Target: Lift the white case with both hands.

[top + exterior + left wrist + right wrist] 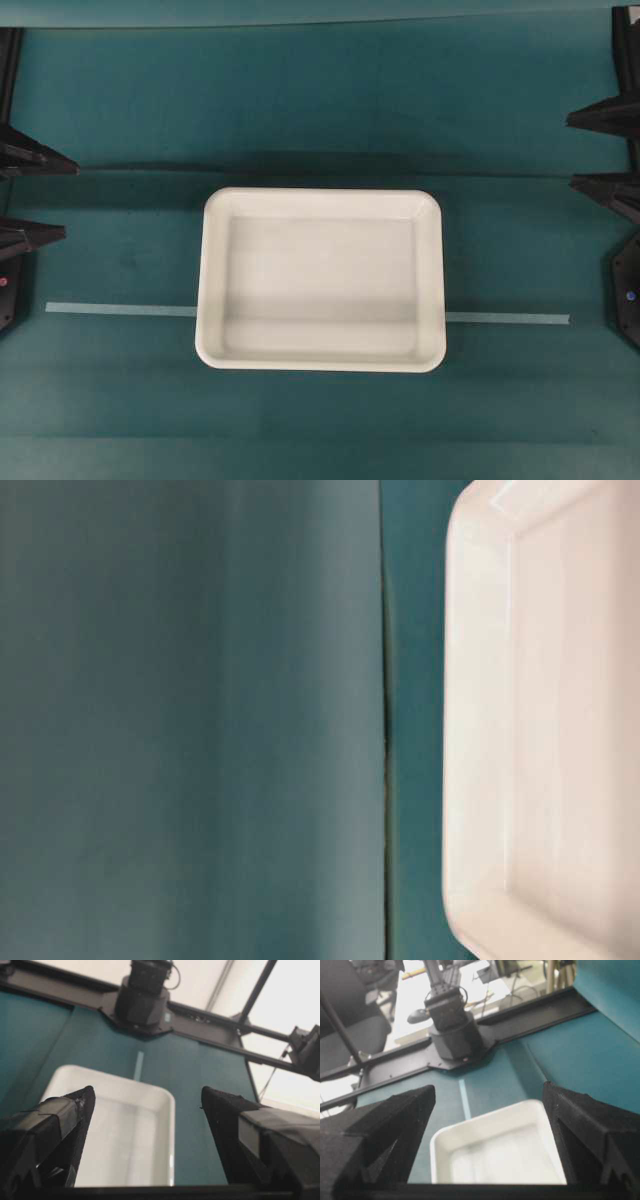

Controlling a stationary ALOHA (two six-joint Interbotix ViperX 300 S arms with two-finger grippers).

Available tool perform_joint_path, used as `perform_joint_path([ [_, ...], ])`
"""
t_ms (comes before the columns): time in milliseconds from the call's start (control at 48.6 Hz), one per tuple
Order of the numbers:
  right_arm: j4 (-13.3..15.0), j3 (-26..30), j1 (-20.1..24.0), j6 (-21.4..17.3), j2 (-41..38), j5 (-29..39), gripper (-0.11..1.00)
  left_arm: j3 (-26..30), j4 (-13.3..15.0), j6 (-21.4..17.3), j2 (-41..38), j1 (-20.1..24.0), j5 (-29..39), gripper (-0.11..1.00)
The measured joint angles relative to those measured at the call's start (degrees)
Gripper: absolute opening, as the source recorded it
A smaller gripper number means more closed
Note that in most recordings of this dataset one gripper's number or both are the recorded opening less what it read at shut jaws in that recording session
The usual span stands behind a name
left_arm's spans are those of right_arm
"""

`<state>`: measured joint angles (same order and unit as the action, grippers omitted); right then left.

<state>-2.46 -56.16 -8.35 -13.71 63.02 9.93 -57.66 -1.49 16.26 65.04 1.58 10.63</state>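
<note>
The left gripper frames the near view, its two black fingers spread wide apart with nothing between them. Beyond them the white case lies flat on the teal table. At the far edge stands the other arm's black base.

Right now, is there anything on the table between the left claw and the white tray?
Nothing solid: overhead, only bare teal table and a thin pale tape strip separate the open left gripper from the white case.
</note>
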Motion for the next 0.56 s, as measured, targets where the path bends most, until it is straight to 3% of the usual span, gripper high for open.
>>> perform_joint_path([
  [556,-0.1,-1.3,-0.3,-0.4,0.4,-1.3,0.92,-0.4,0.0,-0.1,0.0,0.0,-0.1,0.92],
])
